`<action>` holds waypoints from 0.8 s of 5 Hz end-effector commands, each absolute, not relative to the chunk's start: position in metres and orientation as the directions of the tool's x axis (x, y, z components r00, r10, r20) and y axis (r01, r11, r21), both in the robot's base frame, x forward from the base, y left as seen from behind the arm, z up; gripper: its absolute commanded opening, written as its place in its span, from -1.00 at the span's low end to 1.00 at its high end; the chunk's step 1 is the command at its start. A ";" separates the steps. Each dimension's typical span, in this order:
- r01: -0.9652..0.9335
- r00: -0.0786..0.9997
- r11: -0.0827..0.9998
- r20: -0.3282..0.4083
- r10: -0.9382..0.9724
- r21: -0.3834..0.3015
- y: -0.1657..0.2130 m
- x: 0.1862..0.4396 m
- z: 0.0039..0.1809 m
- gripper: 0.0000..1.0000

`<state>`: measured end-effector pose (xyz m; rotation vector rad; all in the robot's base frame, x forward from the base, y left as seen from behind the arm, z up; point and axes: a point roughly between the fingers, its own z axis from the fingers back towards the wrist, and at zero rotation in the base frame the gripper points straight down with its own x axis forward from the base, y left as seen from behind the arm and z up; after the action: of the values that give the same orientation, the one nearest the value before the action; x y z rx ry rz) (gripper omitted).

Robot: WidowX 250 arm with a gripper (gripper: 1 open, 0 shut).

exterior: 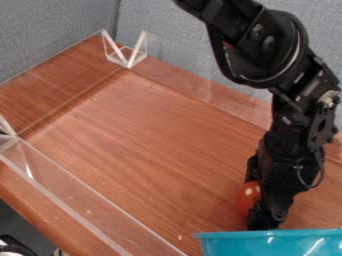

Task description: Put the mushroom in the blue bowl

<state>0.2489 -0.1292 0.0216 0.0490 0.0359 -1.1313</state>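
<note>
Now gripping the mushroom (249,192) on the counter (134,120).
My gripper (262,205) looks half-closed around it; next I lift and carry it over the bowl (274,243).

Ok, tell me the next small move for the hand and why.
Probably lift straight up. The hand is down at the table around the mushroom, whose orange cap shows at its left side; the grip itself is hidden. The blue bowl sits just in front, its rim higher than the mushroom, so the mushroom likely has to rise before it can cross over the rim.
</note>
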 end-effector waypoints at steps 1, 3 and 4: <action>0.897 0.440 0.438 -0.017 -0.898 0.052 -0.126 0.259 0.036 -1.00; 0.896 0.442 0.440 -0.017 -0.897 0.056 -0.124 0.261 0.037 -1.00; 0.895 0.444 0.442 -0.018 -0.896 0.056 -0.122 0.263 0.037 -1.00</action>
<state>0.2538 -0.1229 0.0236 0.0550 0.0354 -1.1174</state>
